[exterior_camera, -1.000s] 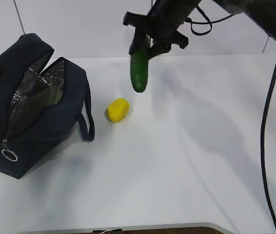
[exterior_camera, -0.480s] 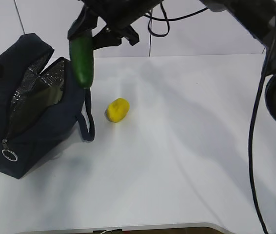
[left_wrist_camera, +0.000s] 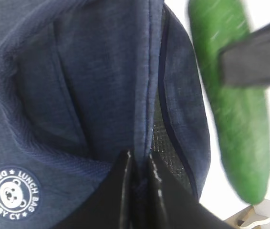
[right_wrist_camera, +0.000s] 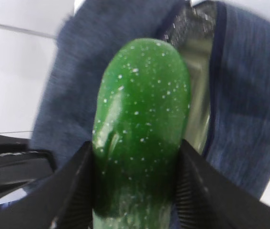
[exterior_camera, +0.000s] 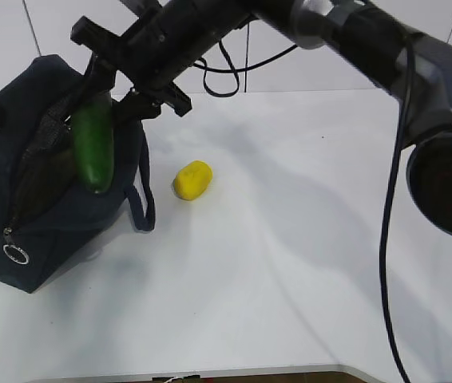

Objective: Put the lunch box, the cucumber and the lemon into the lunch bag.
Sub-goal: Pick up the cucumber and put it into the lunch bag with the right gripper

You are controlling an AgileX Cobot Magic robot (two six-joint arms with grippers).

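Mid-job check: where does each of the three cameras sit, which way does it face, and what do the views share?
Exterior view: raised in front of the table, looking down at a slant on the boxy dark navy fabric lunch bag, the small yellow lemon and the right arm reaching across.
Left wrist view: pressed close to the bag's outer fabric, showing the left gripper pinching the bag's edge.
Right wrist view: looks along the right gripper clamping the dark green cucumber, bag opening beyond.
Shared: all three show cucumber and bag.
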